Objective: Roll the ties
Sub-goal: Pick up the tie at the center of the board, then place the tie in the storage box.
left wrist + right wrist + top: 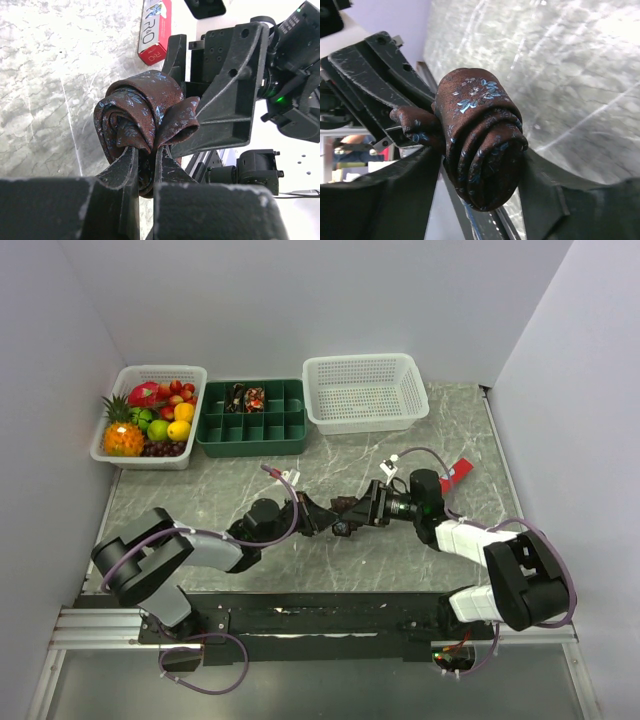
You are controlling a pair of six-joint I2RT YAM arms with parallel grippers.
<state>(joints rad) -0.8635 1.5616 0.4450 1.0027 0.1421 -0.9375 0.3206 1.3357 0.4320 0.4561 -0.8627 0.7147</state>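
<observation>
A dark brown tie (343, 512) with blue flecks is wound into a tight roll and held above the table's middle, between both arms. My left gripper (146, 150) is shut on the inner layers of the tie (142, 112), its fingers pinching the fabric at the roll's core. My right gripper (480, 157) straddles the roll from the opposite side, and both its fingers are closing on the outside of the tie (480, 130). In the top view the left gripper (325, 518) and right gripper (358, 510) meet nose to nose.
At the back stand a fruit basket (140, 460), a green compartment tray (250, 445) with rolled ties (248, 398) in two cells, and a white basket (365, 415). A small red box (458, 473) lies behind the right arm.
</observation>
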